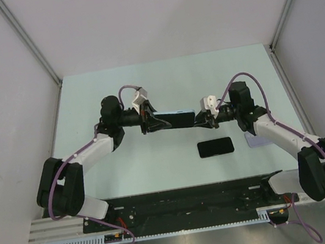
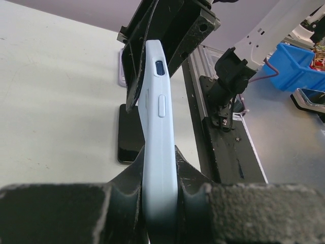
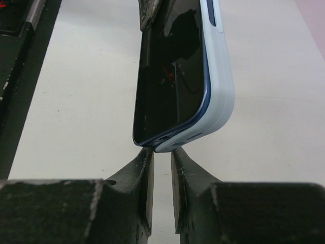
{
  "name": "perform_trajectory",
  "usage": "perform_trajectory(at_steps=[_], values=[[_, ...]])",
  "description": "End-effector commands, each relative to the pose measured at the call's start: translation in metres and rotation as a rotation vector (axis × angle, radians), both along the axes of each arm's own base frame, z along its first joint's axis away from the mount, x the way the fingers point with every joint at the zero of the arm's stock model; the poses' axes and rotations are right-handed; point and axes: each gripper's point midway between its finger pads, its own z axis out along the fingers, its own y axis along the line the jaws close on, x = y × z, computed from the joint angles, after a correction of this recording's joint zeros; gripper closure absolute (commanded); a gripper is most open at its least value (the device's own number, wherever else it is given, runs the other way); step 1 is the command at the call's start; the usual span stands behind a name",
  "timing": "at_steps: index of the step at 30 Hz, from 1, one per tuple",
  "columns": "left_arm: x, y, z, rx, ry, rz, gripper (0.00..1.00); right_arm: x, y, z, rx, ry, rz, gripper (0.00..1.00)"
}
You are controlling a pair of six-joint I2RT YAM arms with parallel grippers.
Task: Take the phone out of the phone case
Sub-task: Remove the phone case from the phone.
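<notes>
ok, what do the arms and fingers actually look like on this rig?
Left arm and right arm match: white links between bulky black joints, a purple cable looped along each, and a small white camera housing at the wrist. Fingers are black, wedge-shaped and scuffed with fine scratches. No readable markings.

text: none legible | phone case [image 2: 160,152]: no readable marks

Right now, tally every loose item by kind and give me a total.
Cases: 1 (light blue rubbery phone case)
Phones: 2 (black-screened, blue-edged phone inside it; glossy black phone lying flat)
Unidentified pale flat item: 1
Total: 4
</notes>
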Motion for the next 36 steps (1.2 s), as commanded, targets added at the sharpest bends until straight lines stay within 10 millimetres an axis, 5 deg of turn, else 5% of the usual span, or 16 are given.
perform_trajectory(at_steps=[1, 10, 20, 36], values=[[-0.069, 0.002, 0.021, -0.027, -0.046, -0.337, 1.00, 0.054, -0.014, 0.019, -0.013, -0.208, -0.230, 0.92], [-0.069, -0.001, 0.020, -0.029, -0.050, -0.334, 1.00, 0.052, -0.015, 0.026, 0.035, -0.170, -0.222, 0.88], [-0.052, -0.005, 0.021, -0.032, -0.053, -0.238, 1.00, 0.020, -0.015, 0.033, 0.097, -0.094, -0.058, 0.55], [-0.009, -0.007, 0.015, -0.026, -0.022, -0.035, 1.00, 0.014, -0.033, 0.057, 0.165, -0.044, -0.042, 0.52]])
